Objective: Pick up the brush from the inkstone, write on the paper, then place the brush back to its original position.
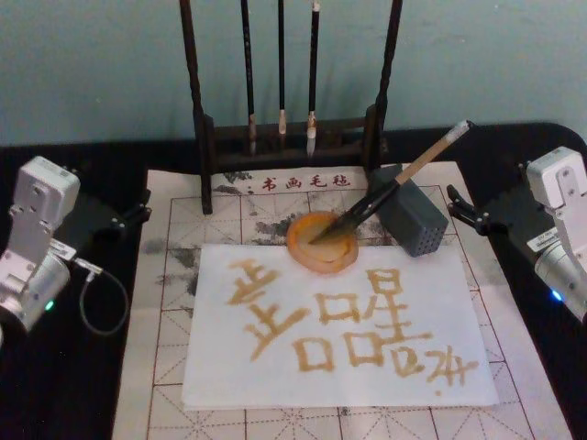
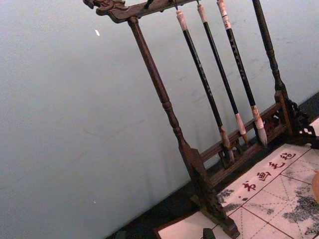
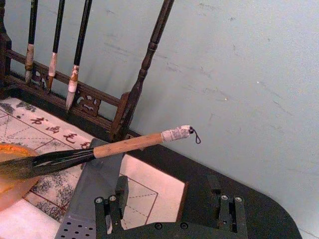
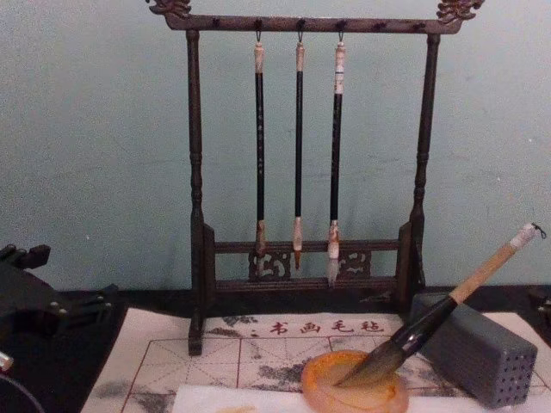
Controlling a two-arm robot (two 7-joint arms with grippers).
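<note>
Teal wall (image 1: pixel 92 73) behind, black tabletop (image 1: pixel 55 385), cream red-grid mat (image 1: pixel 165 302) on it. White paper (image 1: pixel 238 367) lies flat on the mat, covered in amber-gold characters; the head view shows the writing, the chest view catches just the sheet's far edge. Inkstone (image 1: pixel 307 261), round orange dish, sits at the paper's far edge. Brush (image 1: pixel 394 183) lies tilted: dark bristles down in the inkstone, handle propped on the grey block (image 1: pixel 417 225) just right of the dish, whitish cap raised toward the rear right. Tan upper handle, black lower part, thick pointed tip. The right wrist view gives the cap and its small loop up close. The chest view takes in the whole dark wooden rack (image 4: pixel 194 172) with three slim brushes (image 4: pixel 299 146) hanging from its top bar; the head view cuts that bar off.

Left gripper (image 1: pixel 136 213) rests at the mat's left edge, jaws apart, holding nothing. Right gripper (image 1: pixel 456 208) sits at the right edge near the block, jaws apart and empty, clear of the brush.
</note>
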